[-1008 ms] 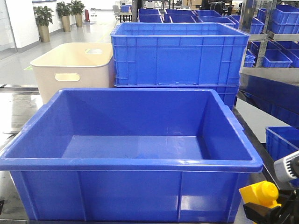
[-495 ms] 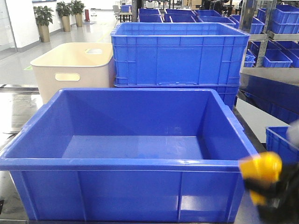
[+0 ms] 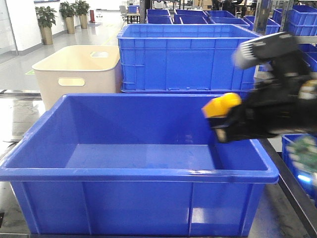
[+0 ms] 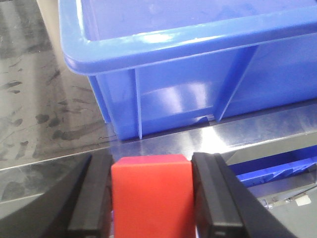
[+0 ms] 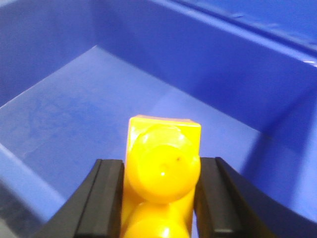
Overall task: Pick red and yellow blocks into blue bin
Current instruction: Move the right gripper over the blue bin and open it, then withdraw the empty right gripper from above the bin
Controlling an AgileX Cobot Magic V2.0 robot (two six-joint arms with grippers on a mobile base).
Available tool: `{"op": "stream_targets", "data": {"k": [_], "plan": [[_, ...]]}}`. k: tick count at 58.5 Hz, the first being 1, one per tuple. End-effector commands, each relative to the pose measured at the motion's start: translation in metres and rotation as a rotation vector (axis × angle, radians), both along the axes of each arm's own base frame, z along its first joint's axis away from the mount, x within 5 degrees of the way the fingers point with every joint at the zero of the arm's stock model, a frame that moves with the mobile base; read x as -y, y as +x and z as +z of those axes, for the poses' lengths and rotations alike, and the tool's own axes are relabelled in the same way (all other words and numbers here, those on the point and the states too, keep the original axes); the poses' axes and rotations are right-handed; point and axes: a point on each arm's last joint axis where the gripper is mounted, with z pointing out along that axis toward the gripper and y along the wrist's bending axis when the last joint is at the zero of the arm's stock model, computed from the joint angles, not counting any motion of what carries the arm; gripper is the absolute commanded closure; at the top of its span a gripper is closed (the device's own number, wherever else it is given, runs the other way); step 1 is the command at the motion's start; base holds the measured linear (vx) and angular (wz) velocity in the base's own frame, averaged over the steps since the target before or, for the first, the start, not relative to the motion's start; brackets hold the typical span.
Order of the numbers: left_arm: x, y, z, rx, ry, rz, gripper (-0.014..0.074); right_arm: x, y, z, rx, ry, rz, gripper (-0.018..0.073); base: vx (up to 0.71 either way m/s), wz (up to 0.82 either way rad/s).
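The wide blue bin (image 3: 138,174) stands in front of me, its inside bare. My right gripper (image 3: 224,119) is shut on the yellow studded block (image 3: 221,106) and holds it above the bin's right inner wall. In the right wrist view the yellow block (image 5: 162,163) sits between the black fingers (image 5: 106,198) over the bin floor (image 5: 74,109). My left gripper (image 4: 151,198) is shut on the red cube (image 4: 151,191), well above the metal table in front of the bin's ribbed outer wall (image 4: 173,94). The left gripper is out of the front view.
A beige tub with a handle cut-out (image 3: 77,74) stands behind the bin at the left. A taller blue crate (image 3: 190,57) stands behind it at the right. More blue crates sit on shelves at the far right (image 3: 297,29). The metal table top (image 4: 44,119) runs beside the bin.
My right gripper has risen from below the bin's front right corner and moved left, carrying the yellow block over the rim to above the bin's inside.
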Motion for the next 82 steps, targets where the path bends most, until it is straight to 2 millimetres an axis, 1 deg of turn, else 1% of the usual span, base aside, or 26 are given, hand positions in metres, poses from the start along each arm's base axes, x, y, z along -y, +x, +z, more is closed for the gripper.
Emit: {"op": "stream_targets", "data": {"k": [1, 6, 12, 17, 20, 24, 28, 31, 35, 40, 44, 47, 53, 56, 59, 63, 64, 65, 67, 77, 82], "plan": [[0.002, 0.001, 0.014, 0.091, -0.032, -0.004, 0.0356, -0.008, 0.019, 0.013, 0.079, 0.036, 0.015, 0.0305, 0.00, 0.00], [0.002, 0.001, 0.014, 0.091, -0.032, -0.004, 0.0356, -0.017, 0.042, 0.000, 0.040, 0.023, 0.016, 0.0295, 0.00, 0.00], [0.002, 0.001, 0.014, 0.091, -0.032, -0.004, 0.0356, -0.024, 0.062, -0.015, -0.009, 0.010, 0.017, 0.0265, 0.00, 0.00], [0.002, 0.001, 0.014, 0.091, -0.032, -0.004, 0.0356, -0.029, 0.074, -0.026, -0.046, -0.005, 0.021, 0.0200, 0.00, 0.00], [0.002, 0.001, 0.014, 0.091, -0.032, -0.004, 0.0356, -0.031, 0.080, -0.032, -0.058, -0.015, 0.021, 0.0135, 0.00, 0.00], [0.002, 0.001, 0.014, 0.091, -0.032, -0.004, 0.0356, -0.032, 0.085, -0.036, -0.065, -0.011, 0.012, 0.0057, 0.00, 0.00], [0.002, 0.001, 0.014, 0.091, -0.032, -0.004, 0.0356, -0.032, 0.086, -0.035, -0.059, 0.004, -0.003, -0.0022, 0.00, 0.00], [0.002, 0.001, 0.014, 0.091, -0.032, -0.004, 0.0356, -0.031, 0.085, -0.032, -0.047, 0.011, -0.007, -0.0063, 0.00, 0.00], [0.002, 0.001, 0.014, 0.091, -0.032, -0.004, 0.0356, -0.029, 0.080, -0.025, -0.026, 0.017, -0.008, -0.0092, 0.00, 0.00], [0.002, 0.001, 0.014, 0.091, -0.032, -0.004, 0.0356, -0.024, 0.067, -0.010, -0.008, 0.016, -0.003, -0.0093, 0.00, 0.00], [0.002, 0.001, 0.014, 0.091, -0.032, -0.004, 0.0356, -0.019, 0.052, 0.006, 0.007, 0.036, -0.004, -0.0083, 0.00, 0.00], [0.002, 0.001, 0.014, 0.091, -0.032, -0.004, 0.0356, -0.015, 0.038, 0.018, 0.017, 0.051, -0.004, -0.0066, 0.00, 0.00], [0.002, 0.001, 0.014, 0.091, -0.032, -0.004, 0.0356, -0.005, 0.004, 0.042, 0.011, 0.081, 0.001, -0.0018, 0.00, 0.00], [0.002, 0.001, 0.014, 0.091, -0.032, -0.004, 0.0356, 0.000, -0.012, 0.048, 0.023, 0.089, 0.008, 0.0003, 0.00, 0.00], [0.002, 0.001, 0.014, 0.091, -0.032, -0.004, 0.0356, 0.005, -0.027, 0.050, 0.039, 0.095, 0.006, 0.0019, 0.00, 0.00], [0.002, 0.001, 0.014, 0.091, -0.032, -0.004, 0.0356, 0.013, -0.046, 0.046, 0.060, 0.104, -0.004, 0.0029, 0.00, 0.00], [0.002, 0.001, 0.014, 0.091, -0.032, -0.004, 0.0356, 0.015, -0.052, 0.043, 0.062, 0.105, -0.006, 0.0029, 0.00, 0.00], [0.002, 0.001, 0.014, 0.092, -0.032, -0.004, 0.0356, 0.019, -0.062, 0.036, 0.066, 0.108, -0.013, 0.0029, 0.00, 0.00], [0.002, 0.001, 0.014, 0.092, -0.032, -0.004, 0.0356, 0.022, -0.070, 0.030, 0.066, 0.109, -0.016, 0.0029, 0.00, 0.00], [0.002, 0.001, 0.014, 0.098, -0.034, -0.004, 0.0356, 0.037, -0.106, -0.004, 0.054, 0.101, -0.033, 0.0029, 0.00, 0.00], [0.002, 0.002, 0.015, 0.105, -0.036, -0.004, 0.0356, 0.042, -0.118, -0.020, 0.050, 0.099, -0.041, 0.0029, 0.00, 0.00]]}}
